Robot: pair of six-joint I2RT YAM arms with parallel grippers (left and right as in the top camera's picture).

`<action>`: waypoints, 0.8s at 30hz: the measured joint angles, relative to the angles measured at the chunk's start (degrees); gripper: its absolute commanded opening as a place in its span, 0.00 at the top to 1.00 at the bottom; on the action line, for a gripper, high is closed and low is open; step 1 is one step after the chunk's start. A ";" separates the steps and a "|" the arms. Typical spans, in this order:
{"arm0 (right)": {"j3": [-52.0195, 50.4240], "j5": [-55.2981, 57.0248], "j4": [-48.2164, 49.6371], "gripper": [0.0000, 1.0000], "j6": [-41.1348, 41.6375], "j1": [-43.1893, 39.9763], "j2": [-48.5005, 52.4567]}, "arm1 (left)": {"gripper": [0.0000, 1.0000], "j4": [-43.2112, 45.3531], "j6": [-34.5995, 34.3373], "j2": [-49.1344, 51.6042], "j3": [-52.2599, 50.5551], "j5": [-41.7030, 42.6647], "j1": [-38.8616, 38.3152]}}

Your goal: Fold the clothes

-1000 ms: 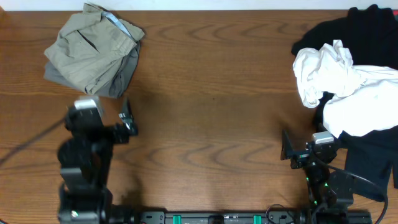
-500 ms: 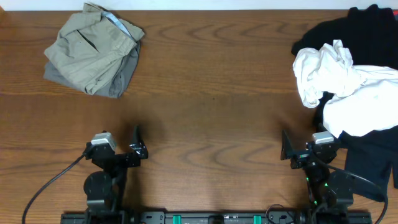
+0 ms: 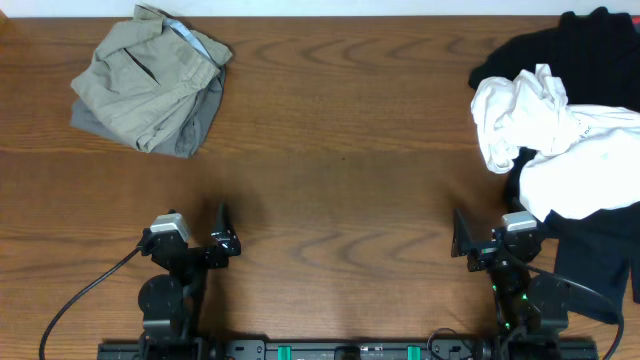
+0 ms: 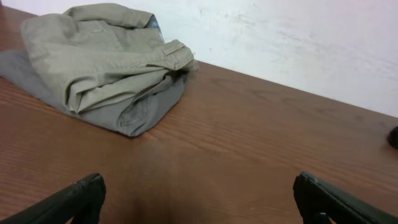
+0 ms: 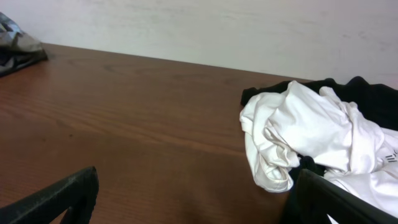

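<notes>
Folded khaki and grey clothes (image 3: 150, 85) lie stacked at the table's far left, also in the left wrist view (image 4: 99, 62). A crumpled white garment (image 3: 545, 135) lies on black clothes (image 3: 590, 50) at the right, also in the right wrist view (image 5: 305, 140). My left gripper (image 3: 195, 245) hangs above the table at the near left, open and empty (image 4: 199, 202). My right gripper (image 3: 480, 245) rests at the near right beside the pile, open and empty (image 5: 193, 202).
The brown wooden table (image 3: 340, 150) lies between the two piles. A pale wall (image 4: 298, 43) stands behind the far edge. A black cable (image 3: 75, 305) trails from the left arm's wrist.
My left arm came down at the near left and stopped above the table. The right arm has not moved.
</notes>
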 measured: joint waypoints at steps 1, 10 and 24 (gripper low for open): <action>0.00 0.02 0.00 0.01 0.00 0.00 -0.02 | 0.02 0.00 0.13 0.00 0.00 0.00 0.00; 0.00 0.00 0.00 0.01 0.00 0.00 0.00 | 0.02 0.00 0.70 0.00 0.00 0.00 0.00; 0.00 0.00 0.00 0.01 0.00 0.00 -0.02 | 0.02 0.02 0.83 0.00 0.00 0.00 0.00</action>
